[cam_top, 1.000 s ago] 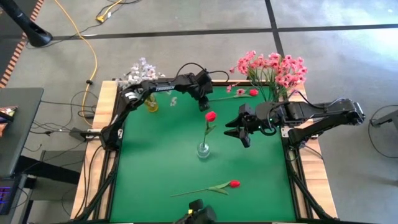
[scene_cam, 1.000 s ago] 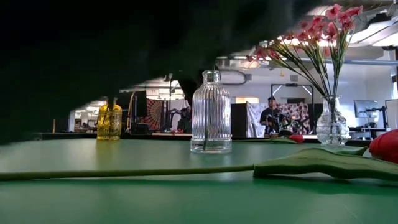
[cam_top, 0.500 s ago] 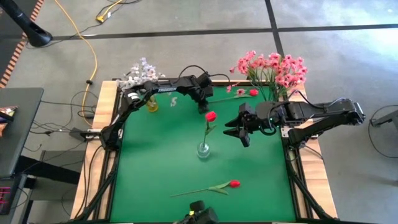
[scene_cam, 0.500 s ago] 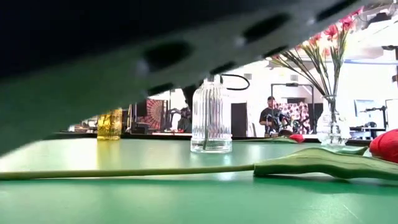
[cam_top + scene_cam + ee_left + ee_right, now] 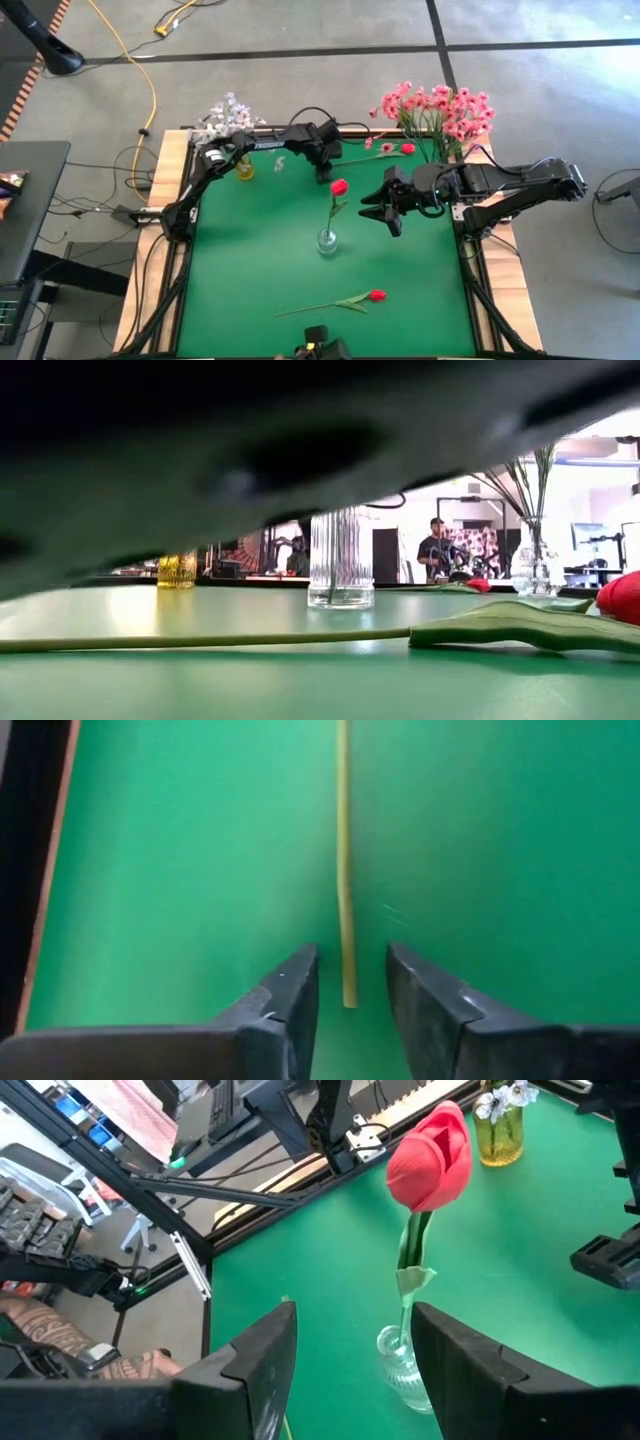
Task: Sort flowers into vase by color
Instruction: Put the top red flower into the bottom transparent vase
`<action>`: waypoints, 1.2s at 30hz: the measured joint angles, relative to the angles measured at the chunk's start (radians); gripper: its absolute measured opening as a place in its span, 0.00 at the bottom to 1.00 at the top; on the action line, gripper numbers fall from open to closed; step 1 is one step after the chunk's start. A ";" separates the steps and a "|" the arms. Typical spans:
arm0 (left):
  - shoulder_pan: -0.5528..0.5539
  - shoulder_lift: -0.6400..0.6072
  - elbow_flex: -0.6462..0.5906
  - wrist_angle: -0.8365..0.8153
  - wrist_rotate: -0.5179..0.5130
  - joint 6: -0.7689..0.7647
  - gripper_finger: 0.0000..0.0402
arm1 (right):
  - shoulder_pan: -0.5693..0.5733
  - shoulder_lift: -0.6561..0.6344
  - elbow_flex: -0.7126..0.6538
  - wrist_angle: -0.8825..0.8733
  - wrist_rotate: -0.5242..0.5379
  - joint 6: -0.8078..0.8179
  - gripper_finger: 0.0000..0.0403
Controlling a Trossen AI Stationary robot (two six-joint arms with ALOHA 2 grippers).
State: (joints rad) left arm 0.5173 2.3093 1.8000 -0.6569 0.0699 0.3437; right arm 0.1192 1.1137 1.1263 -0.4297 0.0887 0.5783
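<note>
A clear vase (image 5: 327,241) at mid-table holds one red bud (image 5: 338,186), also in the right wrist view (image 5: 430,1158). My right gripper (image 5: 378,212) (image 5: 355,1318) hovers open to its right. My left gripper (image 5: 326,166) (image 5: 350,955) is open near the far edge. Its fingers stand either side of the free stem end (image 5: 348,990) of a flower lying flat, apart from it. That flower's red bud (image 5: 407,148) lies beside a pink bloom (image 5: 386,148). Another red flower (image 5: 376,295) lies near the near edge, its leaf (image 5: 500,622) on the cloth.
A yellow vase (image 5: 243,166) with whitish-lavender clusters (image 5: 226,112) stands at the far left. A clear vase with a pink spray (image 5: 438,108) stands at the far right. A dark blurred shape (image 5: 250,450) fills the upper low view. A dark object (image 5: 320,350) sits at the near edge.
Both arms have held their places. In the low view the dark blurred shape has spread across the upper picture; it now hides the pink blooms and the top of the clear vase.
</note>
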 joint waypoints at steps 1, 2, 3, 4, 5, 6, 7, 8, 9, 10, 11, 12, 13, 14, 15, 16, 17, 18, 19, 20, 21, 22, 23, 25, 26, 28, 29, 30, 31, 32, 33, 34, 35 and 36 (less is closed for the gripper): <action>-0.001 0.000 0.000 -0.002 -0.005 0.019 0.24 | 0.000 0.000 0.000 0.000 0.000 0.000 0.55; -0.001 0.000 0.002 -0.005 -0.007 0.028 0.23 | 0.000 0.000 0.000 0.000 0.000 -0.001 0.55; -0.002 0.001 0.007 -0.014 -0.005 0.030 0.22 | 0.000 0.000 0.000 0.000 0.000 -0.002 0.55; 0.000 0.002 0.012 -0.022 0.002 0.033 0.22 | 0.000 0.000 0.000 0.000 0.000 -0.002 0.55; 0.001 0.002 0.013 -0.026 0.007 0.037 0.22 | 0.000 0.000 0.000 0.000 0.000 -0.002 0.55; 0.001 0.002 0.013 -0.028 0.012 0.039 0.22 | 0.000 0.000 0.000 0.000 0.000 -0.002 0.55; 0.002 0.002 0.013 -0.029 0.014 0.041 0.22 | 0.000 0.000 0.000 0.000 0.000 -0.002 0.55; 0.002 0.002 0.013 -0.030 0.013 0.055 0.22 | 0.000 0.000 0.000 0.000 0.000 -0.002 0.55; 0.002 0.002 0.013 -0.032 0.011 0.079 0.22 | 0.000 0.000 0.000 0.000 0.000 -0.002 0.55; 0.002 0.002 0.014 -0.034 0.006 0.107 0.22 | 0.000 0.000 0.000 0.000 0.000 -0.002 0.55; 0.001 0.002 0.014 -0.037 0.004 0.133 0.22 | 0.000 0.000 0.000 0.000 0.000 -0.002 0.55; 0.001 0.002 0.014 -0.039 0.004 0.154 0.22 | 0.000 0.000 0.000 0.000 0.000 -0.002 0.55; 0.001 0.002 0.014 -0.040 0.005 0.175 0.22 | 0.000 0.000 0.000 0.000 0.000 -0.002 0.55; 0.001 0.002 0.014 -0.041 0.007 0.192 0.22 | 0.000 0.000 0.000 0.000 0.000 -0.002 0.55; 0.001 0.002 0.014 -0.042 0.007 0.196 0.22 | 0.000 0.000 0.000 0.000 0.000 -0.002 0.55; 0.001 0.002 0.014 -0.044 0.005 0.196 0.22 | 0.000 0.000 0.000 0.000 0.000 -0.002 0.55; 0.001 0.002 0.014 -0.044 0.004 0.196 0.22 | 0.001 0.000 0.000 0.000 0.000 -0.002 0.55; 0.001 0.002 0.014 -0.045 0.003 0.196 0.22 | 0.003 0.000 0.000 0.000 0.000 -0.002 0.55; 0.001 0.002 0.014 -0.046 0.002 0.202 0.22 | 0.006 0.000 0.000 0.001 0.000 -0.002 0.55; 0.001 0.002 0.014 -0.046 0.002 0.212 0.22 | 0.008 0.000 0.000 0.002 0.000 -0.002 0.55; 0.001 0.002 0.014 -0.046 0.002 0.221 0.22 | 0.011 0.000 0.000 0.003 0.000 -0.002 0.55; 0.001 0.002 0.014 -0.048 0.002 0.233 0.22 | 0.012 0.000 0.000 0.004 -0.001 -0.002 0.55; 0.001 0.002 0.014 -0.050 -0.001 0.258 0.22 | 0.012 0.000 0.000 0.004 -0.003 -0.002 0.55; 0.001 0.002 0.014 -0.056 -0.005 0.299 0.22 | 0.012 0.000 0.000 0.005 -0.007 -0.002 0.55; 0.003 0.002 0.014 -0.059 -0.004 0.308 0.22 | 0.012 0.000 0.000 0.004 -0.007 -0.002 0.55; 0.006 0.002 0.014 -0.065 0.001 0.314 0.22 | 0.011 0.000 0.000 0.005 -0.007 -0.002 0.55; 0.006 0.002 0.014 -0.067 0.000 0.314 0.22 | 0.011 0.000 0.000 0.004 -0.007 -0.002 0.55; 0.006 0.002 0.014 -0.069 -0.003 0.310 0.22 | 0.011 0.000 0.000 0.005 -0.007 -0.002 0.55; 0.006 0.002 0.014 -0.071 -0.004 0.302 0.22 | 0.011 0.000 0.000 0.004 -0.007 -0.002 0.55; 0.006 0.002 0.014 -0.075 -0.005 0.291 0.22 | 0.011 0.000 0.000 0.004 -0.008 -0.002 0.55; 0.006 0.002 0.015 -0.082 -0.009 0.285 0.22 | 0.011 0.000 0.000 0.004 -0.008 -0.002 0.55; 0.006 0.002 0.016 -0.092 -0.022 0.283 0.22 | 0.011 0.000 0.000 0.004 -0.008 -0.002 0.55; 0.008 0.002 0.016 -0.104 -0.026 0.283 0.22 | 0.011 0.000 0.000 0.004 -0.008 -0.002 0.55; 0.013 0.002 0.015 -0.110 -0.015 0.281 0.21 | 0.011 0.000 0.000 0.004 -0.008 -0.004 0.55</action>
State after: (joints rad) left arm 0.5307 2.3116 1.8154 -0.7673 0.0544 0.6243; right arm 0.1307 1.1137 1.1263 -0.4255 0.0805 0.5746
